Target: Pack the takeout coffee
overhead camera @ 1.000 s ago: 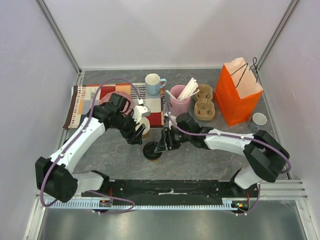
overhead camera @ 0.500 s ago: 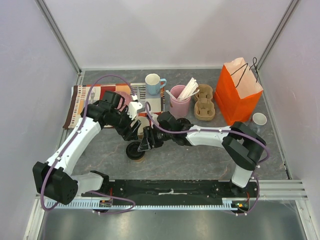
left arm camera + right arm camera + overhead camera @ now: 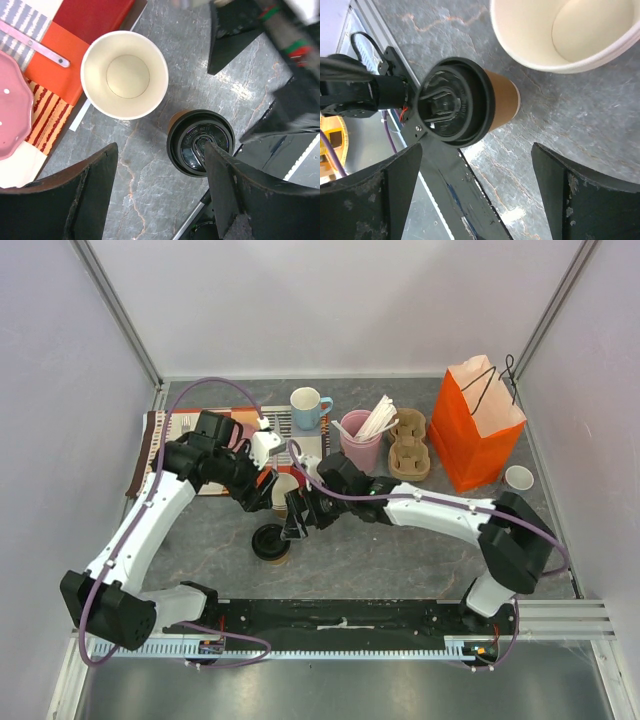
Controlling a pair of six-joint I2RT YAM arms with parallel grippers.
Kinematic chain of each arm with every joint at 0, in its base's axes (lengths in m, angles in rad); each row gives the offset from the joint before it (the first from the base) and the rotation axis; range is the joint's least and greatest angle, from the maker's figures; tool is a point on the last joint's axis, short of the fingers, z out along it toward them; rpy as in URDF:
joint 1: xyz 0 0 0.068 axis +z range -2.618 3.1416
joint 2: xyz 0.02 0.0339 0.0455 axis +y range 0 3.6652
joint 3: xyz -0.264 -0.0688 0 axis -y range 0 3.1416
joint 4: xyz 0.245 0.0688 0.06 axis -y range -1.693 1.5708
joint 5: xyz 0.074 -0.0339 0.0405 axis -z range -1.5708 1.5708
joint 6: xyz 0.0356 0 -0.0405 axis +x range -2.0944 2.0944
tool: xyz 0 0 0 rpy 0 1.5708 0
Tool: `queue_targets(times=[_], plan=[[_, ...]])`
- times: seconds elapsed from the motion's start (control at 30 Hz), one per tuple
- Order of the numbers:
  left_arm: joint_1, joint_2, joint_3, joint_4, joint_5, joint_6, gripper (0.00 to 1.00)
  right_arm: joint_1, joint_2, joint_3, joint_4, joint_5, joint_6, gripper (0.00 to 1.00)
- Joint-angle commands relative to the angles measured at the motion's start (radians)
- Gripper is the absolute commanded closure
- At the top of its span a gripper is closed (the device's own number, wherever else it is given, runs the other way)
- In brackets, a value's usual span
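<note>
The takeout coffee (image 3: 270,542), a brown paper cup with a black dome lid, stands upright on the grey table near the front middle. It shows in the left wrist view (image 3: 201,142) and in the right wrist view (image 3: 454,102). My left gripper (image 3: 262,500) hovers open and empty just behind the coffee; in its own view (image 3: 160,187) the right finger overlaps the lid's edge. My right gripper (image 3: 295,524) is open and empty just right of the coffee; in its own view (image 3: 477,197) the cup sits ahead of the jaws, not between them.
A lidless paper cup (image 3: 285,487) stands right behind the coffee. A striped placemat (image 3: 165,435) with a pink plate (image 3: 10,105) lies at the back left. A light-blue mug (image 3: 308,407), pink stirrer cup (image 3: 358,443), cardboard carriers (image 3: 408,452), orange paper bag (image 3: 478,425) and small white cup (image 3: 518,478) stand behind and to the right.
The coffee has gone from the table's middle to the left, with the right gripper beside it. Over the last half second it stayed put. The left arm drew back a little.
</note>
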Motion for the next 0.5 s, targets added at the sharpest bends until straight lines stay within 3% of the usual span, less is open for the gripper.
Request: queue_targets(times=[0.0,0.2,0.27,0.47], plan=[[0.011,-0.022,0.064,-0.011,-0.022,0.013,0.24,0.000,-0.161,0.118,-0.269,0.123,-0.172,0.02],[0.024,-0.039,0.075,0.011,-0.020,-0.027,0.24,-0.069,-0.325,0.262,-0.545,0.247,-0.299,0.02],[0.025,-0.042,0.068,0.015,-0.014,-0.032,0.24,-0.109,-0.354,0.316,-0.654,0.405,-0.338,0.02],[0.025,-0.051,0.053,0.029,-0.008,-0.033,0.24,-0.379,-0.397,0.510,-0.863,0.966,-0.434,0.02]])
